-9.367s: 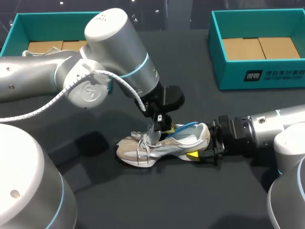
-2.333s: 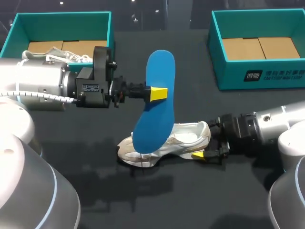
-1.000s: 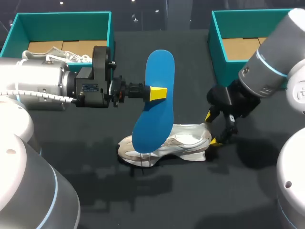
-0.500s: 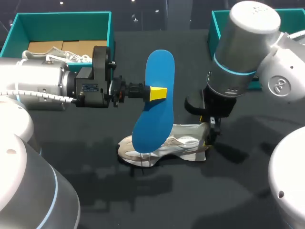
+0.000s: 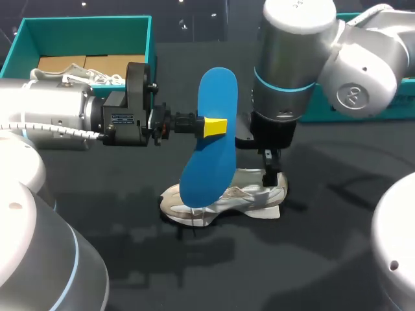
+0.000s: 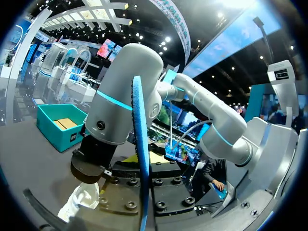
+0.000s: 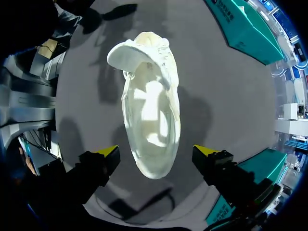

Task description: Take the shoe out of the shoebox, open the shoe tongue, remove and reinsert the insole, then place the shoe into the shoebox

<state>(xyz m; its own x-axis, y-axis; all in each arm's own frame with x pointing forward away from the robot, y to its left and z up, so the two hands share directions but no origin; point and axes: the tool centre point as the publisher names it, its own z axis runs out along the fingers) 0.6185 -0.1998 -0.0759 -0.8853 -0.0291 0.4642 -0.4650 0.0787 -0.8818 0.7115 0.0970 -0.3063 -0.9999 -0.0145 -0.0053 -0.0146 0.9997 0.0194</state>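
My left gripper [image 5: 215, 127] is shut on the blue insole [image 5: 210, 146] and holds it upright above the table. The left wrist view shows the insole [image 6: 141, 159] edge-on, ahead of that gripper. The white and beige shoe [image 5: 227, 197] lies on its sole on the dark table below the insole. My right gripper [image 5: 271, 175] points down over the shoe's heel. In the right wrist view the shoe [image 7: 150, 115] shows its bare inside, and my right gripper [image 7: 158, 153] is open, its yellow fingertips [image 7: 108, 154] standing apart on either side of the heel.
A teal shoebox [image 5: 148, 45] at the back left holds another shoe [image 5: 65, 74]. The second teal shoebox [image 5: 397, 107] at the back right is mostly hidden behind my right arm [image 5: 295, 58].
My right arm has swung from beside the shoe's heel to above it, gripper now pointing down. The left arm has risen, lifting the insole out of the shoe.
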